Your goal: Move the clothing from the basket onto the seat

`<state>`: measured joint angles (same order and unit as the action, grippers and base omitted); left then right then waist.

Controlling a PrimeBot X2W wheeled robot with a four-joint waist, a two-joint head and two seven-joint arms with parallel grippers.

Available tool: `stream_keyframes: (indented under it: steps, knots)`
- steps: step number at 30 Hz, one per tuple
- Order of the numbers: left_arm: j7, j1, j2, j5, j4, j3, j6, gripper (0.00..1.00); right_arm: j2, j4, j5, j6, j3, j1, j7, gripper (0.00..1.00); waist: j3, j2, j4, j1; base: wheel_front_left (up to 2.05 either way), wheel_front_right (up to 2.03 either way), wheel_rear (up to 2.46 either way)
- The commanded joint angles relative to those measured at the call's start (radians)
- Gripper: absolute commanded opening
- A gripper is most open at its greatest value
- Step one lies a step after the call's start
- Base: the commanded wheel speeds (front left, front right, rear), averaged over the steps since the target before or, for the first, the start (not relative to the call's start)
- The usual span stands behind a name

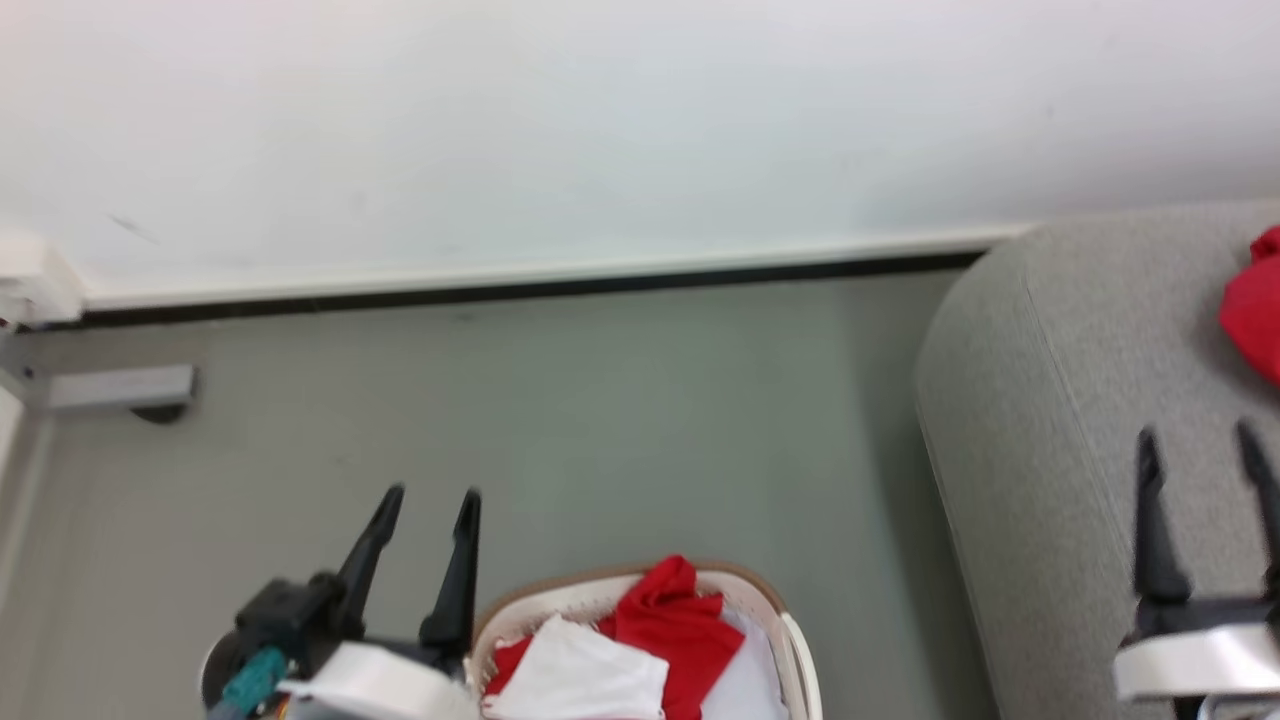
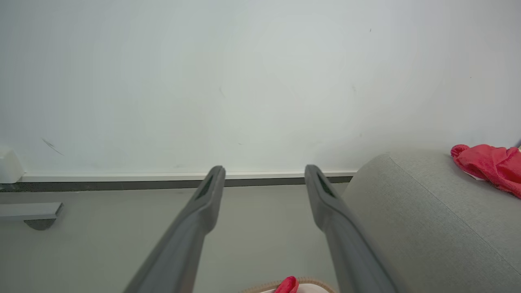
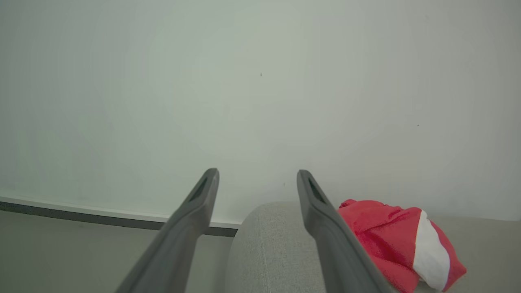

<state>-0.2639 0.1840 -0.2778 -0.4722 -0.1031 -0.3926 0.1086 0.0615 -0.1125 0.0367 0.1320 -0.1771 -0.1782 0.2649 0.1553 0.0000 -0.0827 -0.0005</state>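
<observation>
Red and white clothing (image 1: 640, 650) is heaped in the cream basket (image 1: 795, 640) with a brown rim at the bottom middle of the head view. Another red garment with a white panel (image 3: 401, 240) (image 1: 1255, 310) (image 2: 488, 165) lies on the grey seat (image 1: 1060, 400) at the right. My left gripper (image 1: 432, 495) (image 2: 264, 171) is open and empty, just left of the basket above the floor. My right gripper (image 1: 1195, 435) (image 3: 257, 173) is open and empty over the seat, short of the garment there.
A white wall with a white and dark baseboard (image 1: 500, 280) runs behind. Grey floor (image 1: 650, 420) lies between the basket and the wall. A grey fixture (image 1: 120, 390) sits at the far left by the wall.
</observation>
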Motion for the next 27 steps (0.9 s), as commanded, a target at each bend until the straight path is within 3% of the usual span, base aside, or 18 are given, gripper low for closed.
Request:
stream_keyframes:
  steps: [1, 6, 12, 27]
  knots:
    - [-0.001, -0.038, 0.006, 0.027, -0.007, 0.018, -0.003, 1.00, -0.004, -0.008, -0.021, -0.002, 0.015, 0.041, -0.001, 1.00, -0.082, 0.0000, 0.055, 0.0005, 0.00, 0.00, 0.00]
    - [-0.001, -0.154, 0.047, 0.101, -0.010, 0.117, -0.015, 1.00, -0.008, -0.045, -0.057, -0.003, 0.071, 0.149, -0.001, 1.00, -0.145, 0.0000, 0.060, 0.0005, 0.00, 0.00, 0.00]
    - [-0.001, -0.238, 0.104, 0.167, 0.002, 0.219, -0.059, 1.00, -0.009, -0.078, -0.104, -0.003, 0.123, 0.234, -0.001, 1.00, -0.175, 0.0000, 0.066, 0.0005, 0.00, 0.00, 0.00]
    - [-0.001, -0.279, 0.193, 0.259, -0.006, 0.348, -0.170, 1.00, -0.010, -0.083, -0.106, -0.003, 0.121, 0.237, -0.001, 1.00, -0.179, 0.0000, 0.056, 0.0005, 0.00, 0.00, 0.00]
